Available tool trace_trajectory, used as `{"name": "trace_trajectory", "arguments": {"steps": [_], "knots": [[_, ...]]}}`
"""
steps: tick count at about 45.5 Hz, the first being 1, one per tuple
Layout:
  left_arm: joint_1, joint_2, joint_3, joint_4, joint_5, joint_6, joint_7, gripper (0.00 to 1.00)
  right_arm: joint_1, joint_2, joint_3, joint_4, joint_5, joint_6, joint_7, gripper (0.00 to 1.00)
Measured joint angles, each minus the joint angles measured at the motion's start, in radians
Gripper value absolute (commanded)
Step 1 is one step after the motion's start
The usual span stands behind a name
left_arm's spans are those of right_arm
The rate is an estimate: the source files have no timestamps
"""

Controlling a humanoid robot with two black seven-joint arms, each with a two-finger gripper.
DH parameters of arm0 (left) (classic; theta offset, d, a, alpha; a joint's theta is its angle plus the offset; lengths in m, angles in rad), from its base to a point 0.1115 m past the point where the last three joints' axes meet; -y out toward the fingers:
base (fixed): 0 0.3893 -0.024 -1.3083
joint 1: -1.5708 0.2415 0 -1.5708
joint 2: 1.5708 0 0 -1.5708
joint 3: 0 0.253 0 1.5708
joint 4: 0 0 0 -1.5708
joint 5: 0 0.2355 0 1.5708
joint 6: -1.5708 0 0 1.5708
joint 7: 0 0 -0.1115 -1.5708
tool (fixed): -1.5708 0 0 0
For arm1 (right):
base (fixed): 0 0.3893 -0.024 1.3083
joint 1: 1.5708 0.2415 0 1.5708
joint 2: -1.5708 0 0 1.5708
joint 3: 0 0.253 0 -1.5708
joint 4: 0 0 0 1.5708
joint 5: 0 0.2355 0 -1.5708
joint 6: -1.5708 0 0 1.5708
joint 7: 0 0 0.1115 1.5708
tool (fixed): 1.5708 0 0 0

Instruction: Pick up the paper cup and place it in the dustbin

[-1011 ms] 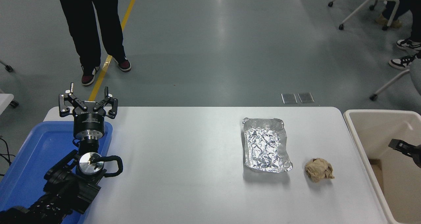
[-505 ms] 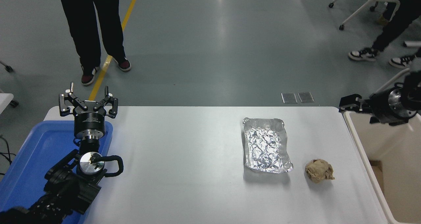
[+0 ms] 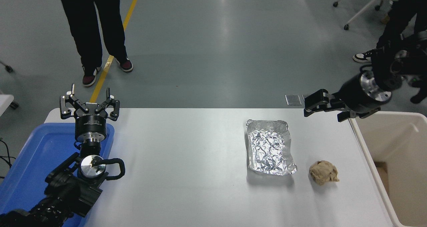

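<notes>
Dustbin (image 3: 397,143) at table's right; foil tray (image 3: 270,147), paper ball (image 3: 323,172) nearby.

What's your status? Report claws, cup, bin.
Left claw open, parked over blue tray. Right claw empty, above table's far right corner. No cup seen. Bin unobstructed.

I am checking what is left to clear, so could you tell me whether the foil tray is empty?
Empty: the foil tray shows only crinkled foil inside, and the paper ball lies outside it on the table.

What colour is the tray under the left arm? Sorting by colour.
Blue, clearest in the head view.
</notes>
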Motion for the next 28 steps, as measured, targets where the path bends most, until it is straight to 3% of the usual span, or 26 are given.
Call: {"name": "trace_trajectory", "arguments": {"steps": [12, 28], "knots": [[0.001, 0.000, 0.000, 0.000, 0.000, 0.000, -0.001, 0.99, 0.084, 0.094, -0.039, 0.061, 0.081, 0.050, 0.000, 1.00], [0.003, 0.000, 0.000, 0.000, 0.000, 0.000, -0.001, 0.99, 0.167, 0.124, -0.066, 0.128, 0.116, 0.104, 0.005, 1.00]]}}
